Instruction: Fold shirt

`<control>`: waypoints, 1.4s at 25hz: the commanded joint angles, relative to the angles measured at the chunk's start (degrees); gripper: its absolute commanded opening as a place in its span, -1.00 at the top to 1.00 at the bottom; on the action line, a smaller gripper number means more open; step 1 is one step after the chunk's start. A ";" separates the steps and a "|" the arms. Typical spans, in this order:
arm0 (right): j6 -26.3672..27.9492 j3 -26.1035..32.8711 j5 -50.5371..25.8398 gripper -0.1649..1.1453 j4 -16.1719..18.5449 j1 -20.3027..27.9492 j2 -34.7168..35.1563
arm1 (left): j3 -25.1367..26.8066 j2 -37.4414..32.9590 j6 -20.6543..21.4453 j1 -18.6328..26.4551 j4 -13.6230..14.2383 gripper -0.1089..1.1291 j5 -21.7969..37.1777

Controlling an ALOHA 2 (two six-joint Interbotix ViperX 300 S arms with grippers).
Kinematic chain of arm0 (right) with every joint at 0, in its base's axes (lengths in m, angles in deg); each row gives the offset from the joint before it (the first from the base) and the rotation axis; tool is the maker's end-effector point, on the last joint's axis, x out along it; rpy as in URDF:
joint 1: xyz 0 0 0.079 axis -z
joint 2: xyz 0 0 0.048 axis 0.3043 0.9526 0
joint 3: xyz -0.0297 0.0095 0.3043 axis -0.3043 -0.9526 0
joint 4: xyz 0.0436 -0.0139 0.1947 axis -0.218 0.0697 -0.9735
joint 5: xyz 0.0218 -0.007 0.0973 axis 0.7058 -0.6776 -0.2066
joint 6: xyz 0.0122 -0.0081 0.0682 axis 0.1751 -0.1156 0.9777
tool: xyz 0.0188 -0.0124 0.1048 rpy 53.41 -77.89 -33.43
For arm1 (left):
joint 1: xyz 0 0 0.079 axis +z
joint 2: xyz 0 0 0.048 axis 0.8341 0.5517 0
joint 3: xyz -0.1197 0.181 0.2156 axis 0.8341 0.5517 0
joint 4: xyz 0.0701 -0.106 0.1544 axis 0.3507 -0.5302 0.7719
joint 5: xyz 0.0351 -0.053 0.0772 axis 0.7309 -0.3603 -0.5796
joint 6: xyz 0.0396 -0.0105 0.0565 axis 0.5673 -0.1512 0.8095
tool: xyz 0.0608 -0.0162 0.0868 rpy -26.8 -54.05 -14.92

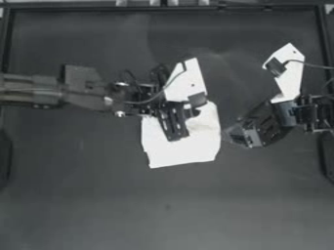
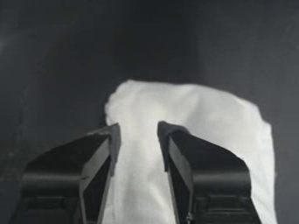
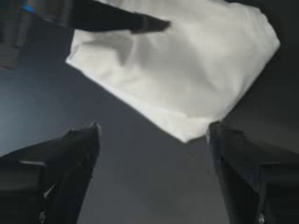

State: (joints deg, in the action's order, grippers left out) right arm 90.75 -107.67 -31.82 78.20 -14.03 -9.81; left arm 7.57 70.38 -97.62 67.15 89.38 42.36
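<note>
Shirt is folded down to a compact, roughly rectangular white bundle, lying a little above and right of bench centre in the top view. Edges uneven, lower left corner sticks out slightly; surface plain, soft creases only.

Left gripper reaches in from the left and sits directly over the shirt's upper half. In the left wrist view the left gripper has its jaws a narrow gap apart, with white cloth showing between and beyond them. Cannot tell whether it's actually pinching fabric or just resting on it.

Right gripper is just beside the shirt's right edge, apart from it, low over the bench. In the right wrist view the right gripper is released, jaws spread wide, nothing between them but bare bench; a corner of the shirt points into the gap without touching either jaw.
</note>
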 commanded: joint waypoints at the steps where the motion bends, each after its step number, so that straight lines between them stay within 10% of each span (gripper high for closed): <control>1: 0.00 0.35 1.41 -0.75 0.97 0.18 -0.97 | 0.09 -1.93 -0.18 -0.70 -0.53 -0.36 -0.26; 19: -1.05 1.14 11.51 -0.75 6.68 -0.62 5.27 | 11.16 -5.98 -0.44 -2.11 -2.37 -0.34 -0.53; 35: 0.35 6.33 10.81 -0.75 22.68 0.35 16.88 | 13.45 -5.45 -0.44 -3.43 -2.37 -0.34 -1.76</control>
State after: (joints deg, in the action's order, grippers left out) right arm 90.93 -102.93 -21.10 100.18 -14.03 6.80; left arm 21.37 68.10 -98.15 64.17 87.10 40.87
